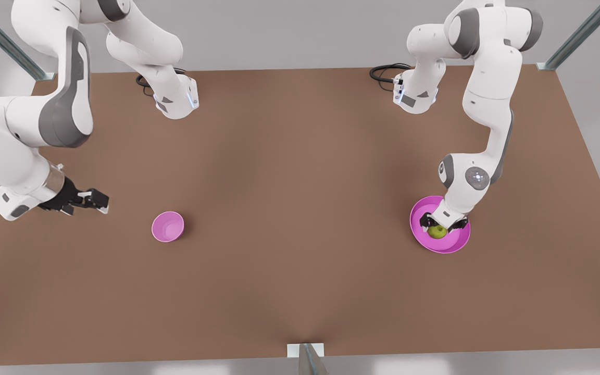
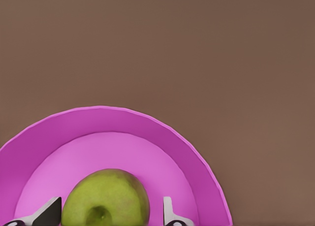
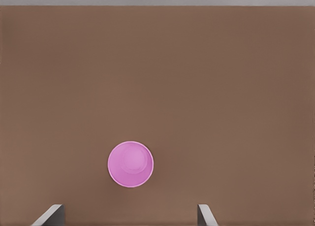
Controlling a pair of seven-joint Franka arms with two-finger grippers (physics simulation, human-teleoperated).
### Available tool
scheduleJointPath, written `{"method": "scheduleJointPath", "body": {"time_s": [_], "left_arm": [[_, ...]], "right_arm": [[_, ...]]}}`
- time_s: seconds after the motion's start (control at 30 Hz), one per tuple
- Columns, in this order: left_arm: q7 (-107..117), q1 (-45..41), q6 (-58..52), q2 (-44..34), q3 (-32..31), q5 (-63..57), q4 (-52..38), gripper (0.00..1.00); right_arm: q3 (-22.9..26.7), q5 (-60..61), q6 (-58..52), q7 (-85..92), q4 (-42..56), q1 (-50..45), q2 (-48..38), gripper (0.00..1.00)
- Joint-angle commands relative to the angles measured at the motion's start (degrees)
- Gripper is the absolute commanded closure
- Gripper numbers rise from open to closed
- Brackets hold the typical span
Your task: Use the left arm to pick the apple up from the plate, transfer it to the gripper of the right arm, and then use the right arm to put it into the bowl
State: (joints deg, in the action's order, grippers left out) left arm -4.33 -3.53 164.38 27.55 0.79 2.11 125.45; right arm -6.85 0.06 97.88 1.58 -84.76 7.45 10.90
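Note:
The yellow-green apple [image 1: 438, 232] [image 2: 106, 199] lies in the wide pink plate [image 1: 451, 249] [image 2: 98, 117] at the front view's right. My left gripper [image 1: 440, 228] [image 2: 109, 214] is lowered into the plate, open, with one finger on each side of the apple and a small gap showing beside one fingertip [image 2: 168, 212]. The small pink bowl [image 1: 167, 226] [image 3: 130, 164] stands on the table at the front view's left. My right gripper [image 1: 99, 202] [image 3: 129, 216] hangs open above the table, left of the bowl in the front view, holding nothing.
The brown table [image 1: 300, 271] is bare between bowl and plate. Both arm bases with black cables [image 1: 386, 70] sit at the far edge. Metal frame posts [image 1: 308, 359] stand at the near edge and the back corners.

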Motion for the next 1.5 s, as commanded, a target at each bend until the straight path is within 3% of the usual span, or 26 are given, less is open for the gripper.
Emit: {"method": "scheduleJointPath", "body": {"time_s": [0.0,0.37,0.53,1.03,1.27,1.47], "left_arm": [[-0.77,0.01,0.50,0.13,0.00,0.00,-0.03,0.00],[-0.77,0.10,0.50,1.19,-0.08,0.26,-0.91,0.07],[-0.86,0.01,0.50,1.54,-0.08,0.88,-0.91,0.22],[-1.03,-0.16,0.24,1.71,-0.08,0.96,-1.53,0.26],[-0.86,-0.60,-6.96,-4.35,-0.35,1.05,-1.35,0.28],[4.68,-0.78,-14.61,-7.16,-7.55,12.29,-3.28,0.29]], "right_arm": [[-0.10,-0.06,-0.05,0.70,0.21,-0.07,-0.36,0.00],[0.17,-0.06,1.18,3.43,0.21,0.63,0.26,0.00],[-0.01,0.82,1.35,3.34,0.21,0.90,0.35,0.00],[-0.54,-2.17,-0.84,1.32,0.12,0.90,0.09,0.00],[-2.64,-2.17,-4.80,-4.13,1.18,1.34,-1.32,0.00],[-2.64,-1.81,-3.57,-4.13,1.27,1.07,-0.88,0.00]]}}
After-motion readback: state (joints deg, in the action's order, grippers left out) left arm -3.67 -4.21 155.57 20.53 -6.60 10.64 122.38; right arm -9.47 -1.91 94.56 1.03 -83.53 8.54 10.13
